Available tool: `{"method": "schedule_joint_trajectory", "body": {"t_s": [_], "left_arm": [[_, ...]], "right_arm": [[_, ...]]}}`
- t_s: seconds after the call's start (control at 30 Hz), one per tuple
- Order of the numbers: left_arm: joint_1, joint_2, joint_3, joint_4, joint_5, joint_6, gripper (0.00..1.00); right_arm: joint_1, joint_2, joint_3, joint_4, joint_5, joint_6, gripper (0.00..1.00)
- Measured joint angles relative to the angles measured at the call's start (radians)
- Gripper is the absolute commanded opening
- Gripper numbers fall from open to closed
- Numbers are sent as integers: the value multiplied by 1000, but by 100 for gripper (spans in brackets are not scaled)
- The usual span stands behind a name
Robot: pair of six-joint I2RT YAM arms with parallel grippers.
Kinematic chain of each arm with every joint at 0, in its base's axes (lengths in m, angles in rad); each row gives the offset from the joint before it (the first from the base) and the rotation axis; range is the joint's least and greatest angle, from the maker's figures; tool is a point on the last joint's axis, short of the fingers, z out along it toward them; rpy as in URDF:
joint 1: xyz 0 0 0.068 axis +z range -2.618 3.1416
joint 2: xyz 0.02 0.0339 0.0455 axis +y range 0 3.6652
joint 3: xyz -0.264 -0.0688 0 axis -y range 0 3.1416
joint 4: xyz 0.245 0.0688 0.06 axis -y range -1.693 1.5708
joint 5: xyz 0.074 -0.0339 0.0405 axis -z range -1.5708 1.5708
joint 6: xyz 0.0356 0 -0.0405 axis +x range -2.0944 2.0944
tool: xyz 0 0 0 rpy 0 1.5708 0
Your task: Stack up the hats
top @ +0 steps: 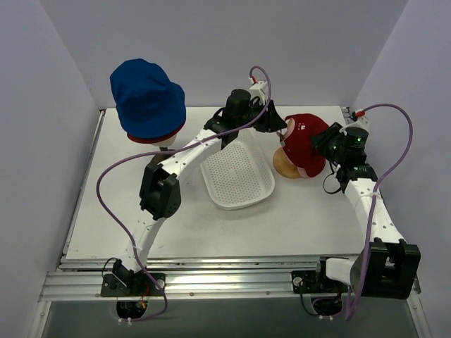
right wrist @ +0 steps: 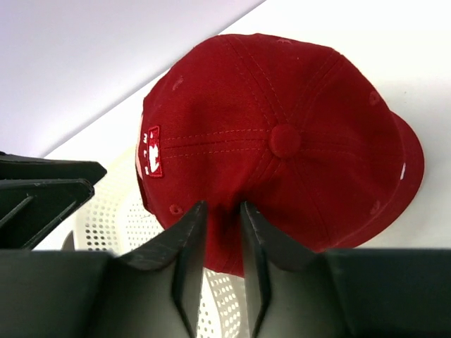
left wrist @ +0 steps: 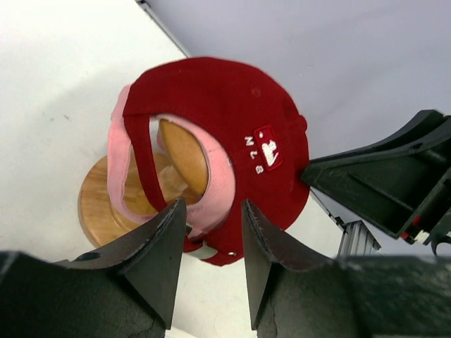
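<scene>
Red peaked cap (top: 304, 141) sits on a wooden stand (top: 284, 167) right of centre on the table (top: 106, 211), and both my grippers are at it. From the top camera I see mostly red fabric, with a little pink at its edge, there. The left wrist camera shows me what that view mostly hides: a pink peaked cap (left wrist: 215, 179) underneath the red one, its band showing through the back opening, with bare wood inside.

The left gripper (left wrist: 211, 208) reaches across from the far side to the caps' back edge. Its jaws are narrow, with the pink band and a grey buckle between them. I cannot tell whether the fingers (left wrist: 165, 243) actually press on anything. The right gripper (right wrist: 222, 208) is at the crown from the opposite side, jaws nearly together but opening. That view also gives me the peak, pointing away from the left gripper.

At the far left, well apart, the blue bucket hat (top: 146, 95) sits on the dark red bucket hat (top: 151, 138), of which only a rim shows, both atop a cream mannequin head (top: 166, 145). A white perforated basket (top: 236, 179) lies between the two stacks, and the left arm passes over its far end.
</scene>
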Motion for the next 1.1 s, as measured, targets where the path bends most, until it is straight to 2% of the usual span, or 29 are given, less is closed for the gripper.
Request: {"method": "schedule_joint_trajectory", "body": {"t_s": [0.1, 0.37, 0.5, 0.67, 0.9, 1.0, 1.1], "left_arm": [[0, 19, 42, -3, 2, 0, 46], [0, 49, 66, -33, 0, 7, 46], [0, 59, 66, -37, 0, 9, 46], [-2, 72, 66, -40, 1, 8, 46], [-4, 79, 66, -53, 0, 10, 46], [-4, 79, 66, -56, 0, 11, 42], [-4, 84, 70, -58, 0, 17, 31]], "right_arm": [[0, 0, 0, 3, 0, 1, 34], [0, -79, -19, -26, 2, 5, 33], [0, -183, -103, -18, 0, 27, 27], [14, -257, -250, 36, -8, 98, 31], [21, -207, -449, 172, -16, 218, 35], [26, -153, -457, 210, -14, 224, 35], [26, -145, -457, 246, -2, 224, 34]]}}
